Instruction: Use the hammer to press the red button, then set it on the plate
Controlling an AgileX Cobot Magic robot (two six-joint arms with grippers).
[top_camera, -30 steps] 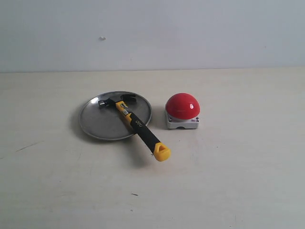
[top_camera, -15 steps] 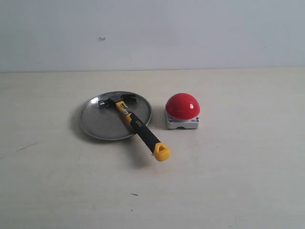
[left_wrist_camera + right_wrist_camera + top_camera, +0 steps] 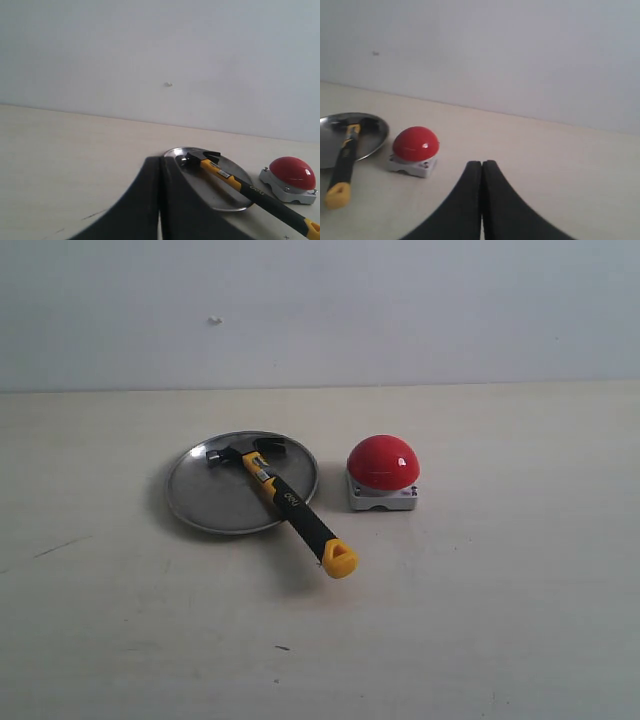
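Observation:
The hammer (image 3: 285, 500) lies with its dark head on the silver plate (image 3: 205, 502); its black-and-yellow handle crosses the rim and the yellow butt sticks up clear of the table. The red button (image 3: 383, 462) sits on its grey base just right of the plate. Neither gripper shows in the exterior view. In the left wrist view my left gripper (image 3: 160, 160) is shut and empty, short of the plate (image 3: 227, 197) and hammer (image 3: 235, 182), with the button (image 3: 292, 172) beyond. My right gripper (image 3: 482, 164) is shut and empty, with the button (image 3: 416, 142), hammer (image 3: 342, 165) and plate (image 3: 372, 132) off to one side.
A pale tabletop (image 3: 480, 620) runs back to a plain light wall (image 3: 400, 310). A small dark speck (image 3: 283, 647) and a faint scratch (image 3: 55, 548) mark the table near the front.

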